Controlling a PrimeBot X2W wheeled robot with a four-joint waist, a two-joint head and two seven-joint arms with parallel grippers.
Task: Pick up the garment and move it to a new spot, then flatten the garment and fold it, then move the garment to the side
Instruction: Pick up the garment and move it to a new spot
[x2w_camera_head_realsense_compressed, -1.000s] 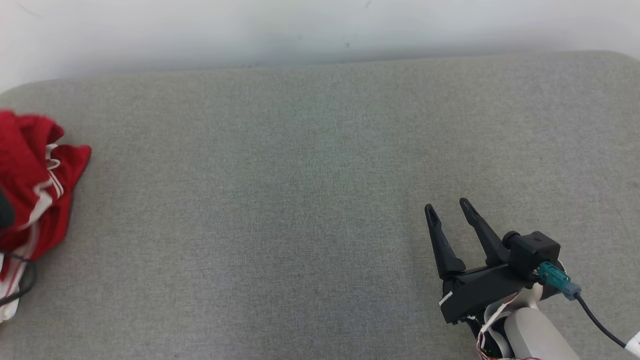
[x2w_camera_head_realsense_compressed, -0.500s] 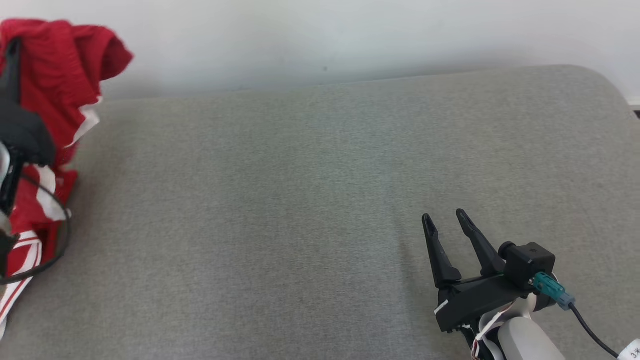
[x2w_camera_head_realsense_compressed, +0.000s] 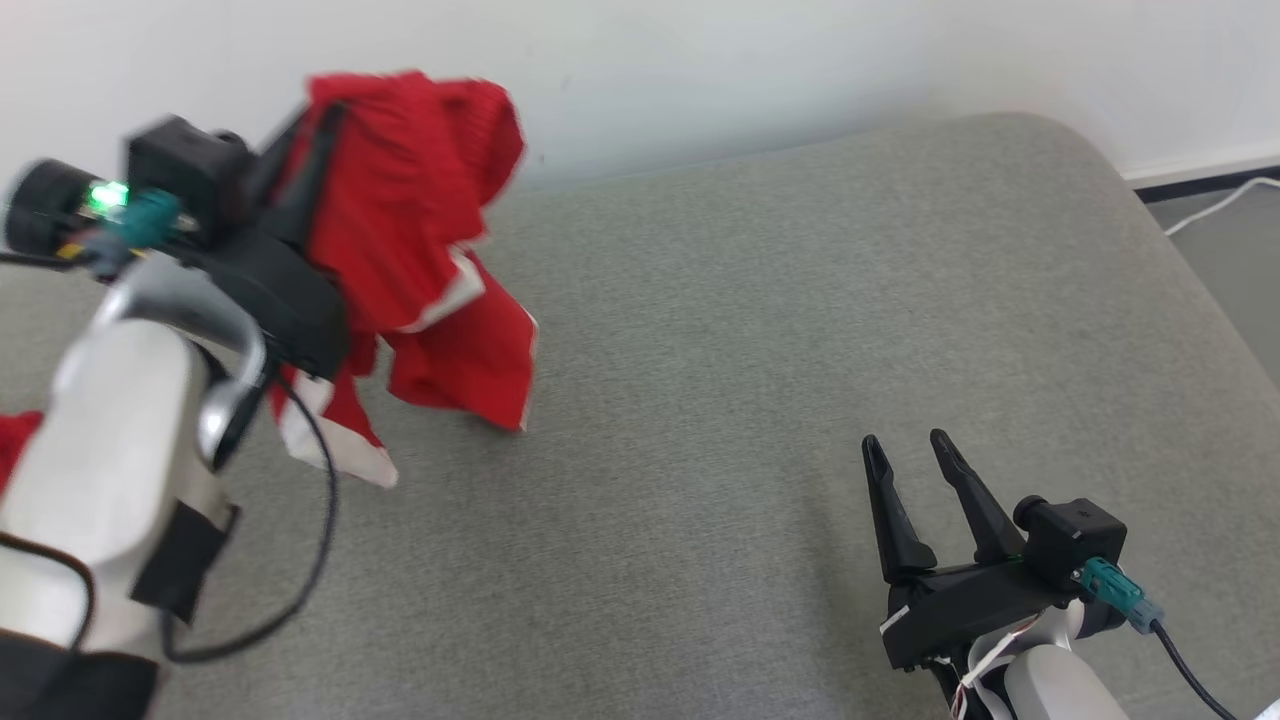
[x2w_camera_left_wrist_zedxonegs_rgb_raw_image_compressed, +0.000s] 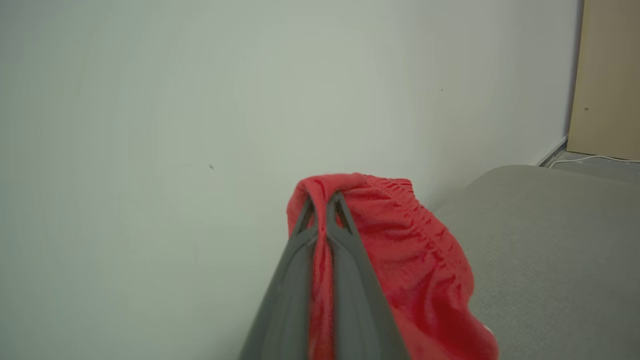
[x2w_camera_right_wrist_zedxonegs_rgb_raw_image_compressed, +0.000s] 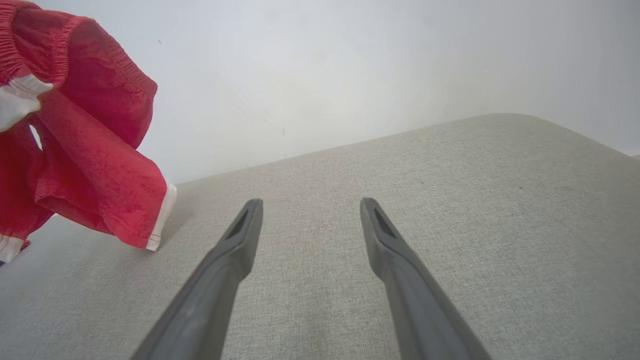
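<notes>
Red garment (x2w_camera_head_realsense_compressed: 420, 230) hangs pinched in the left tool (x2w_camera_left_wrist_zedxonegs_rgb_raw_image_compressed: 322, 200); the right tool (x2w_camera_head_realsense_compressed: 904, 440) gapes.

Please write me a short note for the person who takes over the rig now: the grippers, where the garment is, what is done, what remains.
Left gripper: fingers shut on the red garment near its gathered band, holding it up over the left part of the grey cushion. The hems hang close to the cushion.
Right gripper: open, empty, at the cushion's right front.
Done: the garment is picked up.
Left: set it down at a new spot, flatten, fold, move aside.
</notes>
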